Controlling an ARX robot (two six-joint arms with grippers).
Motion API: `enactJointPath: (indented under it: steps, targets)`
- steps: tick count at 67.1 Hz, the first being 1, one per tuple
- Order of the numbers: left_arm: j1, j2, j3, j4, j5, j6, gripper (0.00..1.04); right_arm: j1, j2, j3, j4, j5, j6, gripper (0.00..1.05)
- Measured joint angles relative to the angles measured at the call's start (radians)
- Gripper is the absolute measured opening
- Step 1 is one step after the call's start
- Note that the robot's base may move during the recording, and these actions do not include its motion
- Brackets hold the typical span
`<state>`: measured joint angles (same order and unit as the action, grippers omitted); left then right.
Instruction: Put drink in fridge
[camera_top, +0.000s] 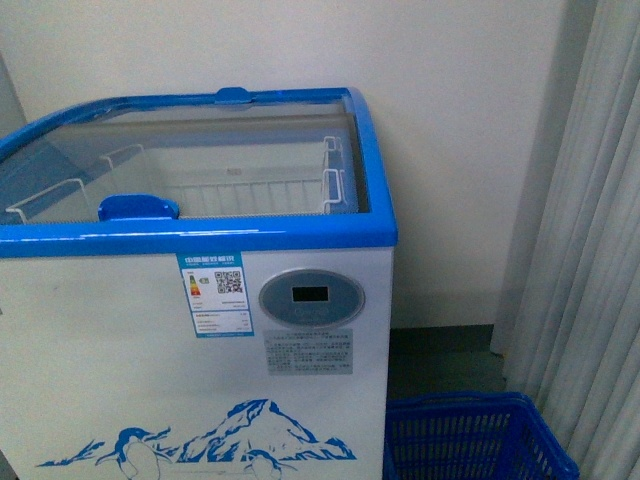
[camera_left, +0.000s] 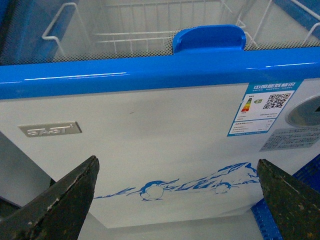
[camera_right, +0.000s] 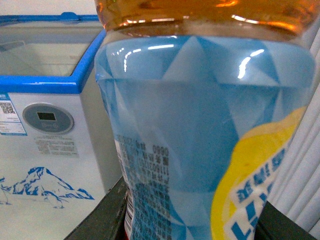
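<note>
The left claw (camera_left: 176, 161) stands spread wide. Its two worn dark fingers (camera_left: 65, 200) are far apart, with nothing between them and nothing touched. It faces the front panel of the waist-high white chest freezer (camera_left: 150, 145), below the thick blue rim (camera_left: 125, 75).

The right claw (camera_right: 187, 227) is closed on the drink, a clear plastic bottle (camera_right: 200, 125) of amber liquid wrapped in a light-blue label with a yellow patch. Dark fingers (camera_right: 102, 217) press against the bottle's two sides low down. The bottle fills the right wrist view, and its cap is out of frame. It is outside the chest freezer, off toward the right front corner. The front view does not show it.

In the front view a curved glass top (camera_top: 150, 150) covers the chest freezer. One blue handle (camera_top: 138, 207) sits at the near edge and a second blue handle (camera_top: 233, 95) at the far edge. White wire baskets (camera_top: 330, 180) show beneath the glass. Whether any pane is slid open, I cannot tell. A round grey display (camera_top: 312, 297) sits on the front panel below the rim.

A pale wall (camera_top: 460, 120) stands close behind. To the right, a bare strip of dark floor (camera_top: 440, 350) runs to a pale curtain (camera_top: 590, 250). A blue plastic crate (camera_top: 470, 440) stands low, just beside the chest freezer's right side.
</note>
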<state>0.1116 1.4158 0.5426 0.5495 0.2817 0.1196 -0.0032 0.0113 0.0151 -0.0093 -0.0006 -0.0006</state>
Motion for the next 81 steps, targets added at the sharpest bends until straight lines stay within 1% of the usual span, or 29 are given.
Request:
enactJointPath:
  steps: [3,13,24,54,66,81]
  targets:
    - [0.007,0.059,0.057,-0.011,0.020,0.028,0.97,0.000,0.000,0.000,0.000,0.000,0.000,0.40]
    - [0.017,0.151,0.159,-0.046,0.069,0.072,0.97,0.000,0.000,0.000,0.000,0.000,0.000,0.40]
    - [0.018,0.271,0.306,-0.116,0.129,0.129,0.97,0.000,0.000,0.000,0.000,0.000,0.000,0.40]
    - [0.008,0.448,0.520,-0.217,0.167,0.211,0.97,0.000,0.000,0.000,0.000,0.000,0.000,0.40]
    - [-0.014,0.519,0.633,-0.263,0.173,0.271,0.97,0.000,0.000,0.000,0.000,0.000,0.000,0.40]
    - [-0.022,0.573,0.731,-0.348,0.244,0.314,0.97,0.000,0.000,0.000,0.000,0.000,0.000,0.40]
